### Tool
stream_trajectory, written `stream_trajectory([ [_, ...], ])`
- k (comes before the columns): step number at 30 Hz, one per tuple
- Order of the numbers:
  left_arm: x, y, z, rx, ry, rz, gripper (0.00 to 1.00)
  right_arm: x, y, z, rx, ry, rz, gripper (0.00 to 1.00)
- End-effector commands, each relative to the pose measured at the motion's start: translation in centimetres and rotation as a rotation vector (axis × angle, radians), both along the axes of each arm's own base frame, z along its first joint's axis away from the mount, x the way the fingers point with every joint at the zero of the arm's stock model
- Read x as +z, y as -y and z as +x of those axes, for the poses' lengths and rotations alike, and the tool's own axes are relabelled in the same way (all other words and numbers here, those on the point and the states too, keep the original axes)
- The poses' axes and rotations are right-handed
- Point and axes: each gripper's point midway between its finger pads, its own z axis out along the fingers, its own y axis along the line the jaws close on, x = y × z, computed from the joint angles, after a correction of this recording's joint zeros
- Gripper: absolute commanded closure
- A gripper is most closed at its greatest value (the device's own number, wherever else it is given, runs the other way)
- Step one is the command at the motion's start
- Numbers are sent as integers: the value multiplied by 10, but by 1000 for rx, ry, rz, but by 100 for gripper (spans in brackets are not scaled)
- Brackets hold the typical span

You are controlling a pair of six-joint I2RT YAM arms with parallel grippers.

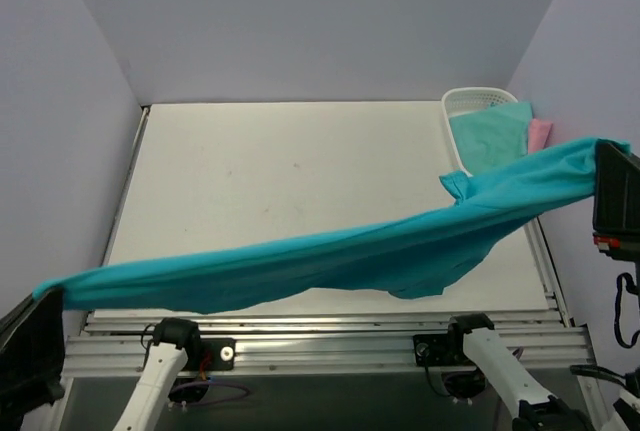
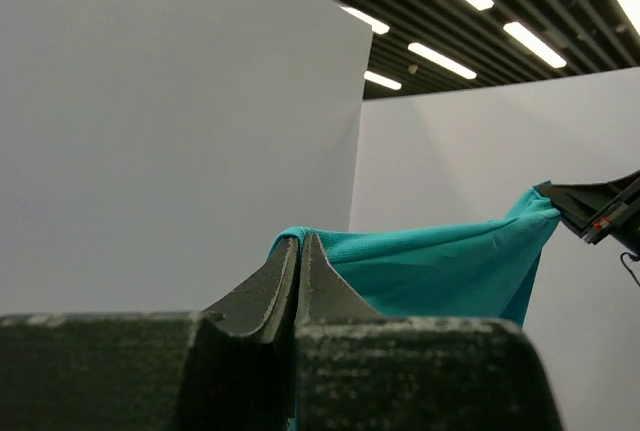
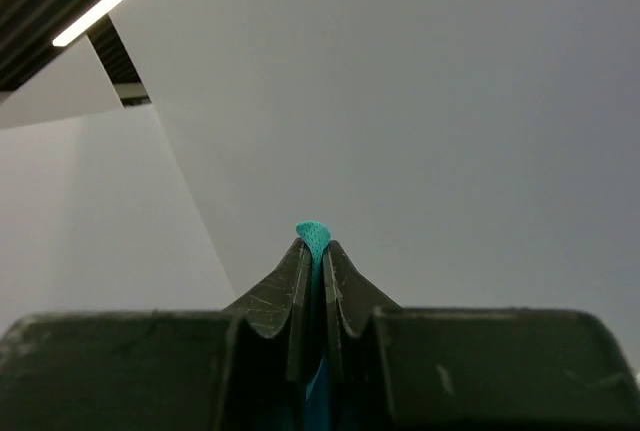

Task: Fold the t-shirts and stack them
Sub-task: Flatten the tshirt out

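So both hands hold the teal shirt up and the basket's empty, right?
No, the basket isn't empty: the top view shows an aqua shirt and a pink one in it. The left gripper and right gripper do hold the teal shirt up.

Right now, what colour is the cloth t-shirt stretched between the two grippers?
Plain deep teal t-shirt, no pattern; best in the top external view.

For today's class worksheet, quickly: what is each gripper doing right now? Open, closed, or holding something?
Left gripper: closed, fingers holding one end of the teal t-shirt.
Right gripper: closed, holding the shirt's other end.
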Motion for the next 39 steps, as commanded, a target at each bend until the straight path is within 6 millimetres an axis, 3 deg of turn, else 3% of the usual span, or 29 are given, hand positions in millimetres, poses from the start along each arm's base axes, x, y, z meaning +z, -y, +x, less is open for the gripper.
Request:
stream_trajectory([
  [1, 18, -1, -47, -5, 139, -8, 98, 40, 3, -50, -12, 186, 27, 100],
  [4, 16, -2, -23, 47, 84, -18, 98, 33, 6, -12, -43, 95, 48, 100],
  [7, 6, 3, 27, 52, -17, -14, 98, 7, 4, 56, -50, -46, 65, 100],
  [8, 3, 3, 46, 59, -53, -16, 98, -12, 2, 91, -56, -111, 66, 100],
  [10, -14, 2, 92, 91, -141, -30, 98, -30, 7, 127, -93, -158, 84, 100],
  [11, -20, 2, 108, 99, -172, -35, 98, -58, 7, 162, -108, -241, 83, 100],
  [13, -39, 3, 149, 118, -240, -45, 98, -77, 11, 195, -147, -286, 94, 100],
  [15, -58, 5, 191, 128, -319, -55, 98, -118, 6, 237, -142, -383, 78, 100],
  [16, -66, 5, 218, 141, -347, -63, 98, -125, 3, 249, -125, -388, 78, 100],
  [18, -101, 10, 260, 147, -426, -56, 98, -169, 0, 283, -129, -473, 72, 100],
  [19, -97, 10, 272, 147, -381, -69, 98, -176, -1, 293, -130, -466, 77, 100],
  [20, -133, 13, 304, 157, -452, -58, 98, -198, 1, 310, -148, -507, 83, 100],
  [22, -156, 14, 339, 172, -461, -67, 98, -241, 0, 339, -166, -568, 82, 100],
  [24, -185, 13, 366, 212, -509, -50, 98, -269, -5, 359, -166, -608, 90, 100],
  [25, -186, 12, 376, 221, -484, -51, 98, -280, -10, 370, -159, -603, 92, 100],
  [26, -209, 14, 399, 231, -532, -35, 98, -309, -17, 388, -151, -659, 79, 100],
  [27, -218, 15, 410, 232, -542, -29, 98, -321, -17, 399, -186, -673, 72, 100],
  [28, -241, 19, 437, 232, -582, -13, 98, -328, -31, 408, -179, -671, 59, 100],
  [29, -254, 21, 451, 235, -610, -5, 98, -361, -38, 425, -195, -728, 35, 100],
  [30, -265, 21, 465, 248, -638, -3, 98, -373, -38, 433, -231, -737, 21, 100],
  [31, -292, 23, 494, 259, -696, 10, 98, -381, -49, 442, -226, -728, 16, 100],
  [32, -309, 23, 510, 270, -728, 16, 98, -409, -52, 457, -242, -769, 1, 100],
  [33, -322, 23, 524, 278, -745, 24, 98, -420, -53, 466, -254, -777, -1, 100],
  [34, -350, 21, 555, 307, -794, 23, 98, -427, -55, 476, -261, -769, 1, 97],
  [35, -363, 19, 572, 317, -816, 20, 98, -443, -57, 497, -280, -788, -6, 46],
  [36, -371, 18, 587, 327, -831, 21, 98, -449, -57, 509, -292, -799, -8, 25],
  [37, -422, 12, 608, 351, -947, 33, 79, -486, -55, 519, -326, -881, -48, 12],
  [38, -395, 12, 634, 339, -901, 2, 67, -462, -58, 537, -333, -836, -34, 0],
  [39, -409, 9, 645, 336, -958, 2, 52, -463, -58, 544, -342, -839, -42, 0],
])
